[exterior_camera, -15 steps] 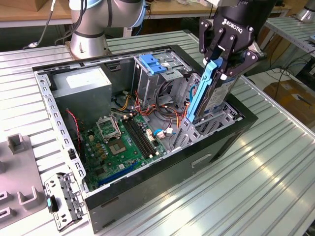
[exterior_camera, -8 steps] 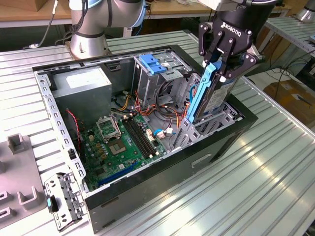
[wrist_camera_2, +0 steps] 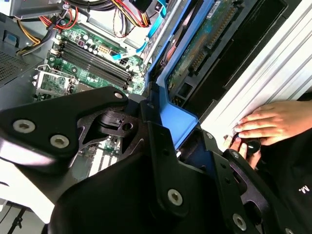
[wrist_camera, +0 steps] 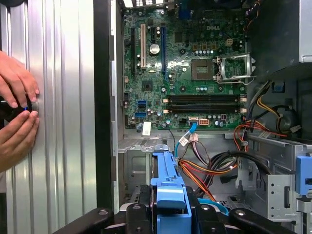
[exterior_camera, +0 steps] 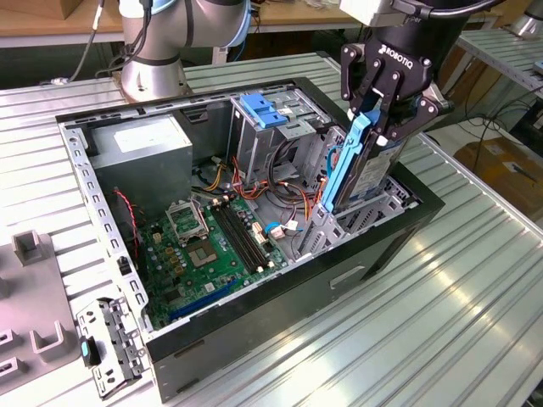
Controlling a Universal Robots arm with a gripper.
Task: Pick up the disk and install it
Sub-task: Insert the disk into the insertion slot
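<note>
Ext. view, nearest edge: loose metal bracket point(exterior_camera: 106, 343) w/ black clip is laid on the slatted alu table point(exterior_camera: 441, 322), just beside the open PC case point(exterior_camera: 254, 331). A grey moulded fixture point(exterior_camera: 34, 254) is seen at the exterior view's left.

Inside the case, motherboard point(exterior_camera: 212, 246) is mounted flat on the floor, RAM slots and CPU socket bare. Behind it an orange/yellow/black cable bundle point(exterior_camera: 271, 191) is strung between board and drive cage point(exterior_camera: 284, 136), which is topped by a blue latch point(exterior_camera: 261, 110). Cables are seen close beside the bay in the first wrist view. Grey PSU box point(exterior_camera: 140, 144) is set in the far corner, w/ the arm base point(exterior_camera: 153, 51) on the table behind.

Outside the case wall, a person's hands point(wrist_camera: 17, 112) are rested on the table, closed round a small dark object point(wrist_camera: 22, 108); what it is can't be told.

Hidden: disk's lower end is masked by bay sheet metal point(exterior_camera: 382, 208). Label side is made out in the ext. view. Gripper's upper body is cut off at the ext. view's top edge. In both wrist views the near part of the rail is blocked by the gripper's black body.

Disk point(exterior_camera: 372, 170) is held upright, slightly tilted, at the case corner on the exterior view's right, lower end down in the bay. Gripper point(exterior_camera: 373, 127) is directly above and pinched shut on the disk's top end, across the blue rail point(exterior_camera: 344, 170). Green PCB underside is shown in the second wrist view.
</note>
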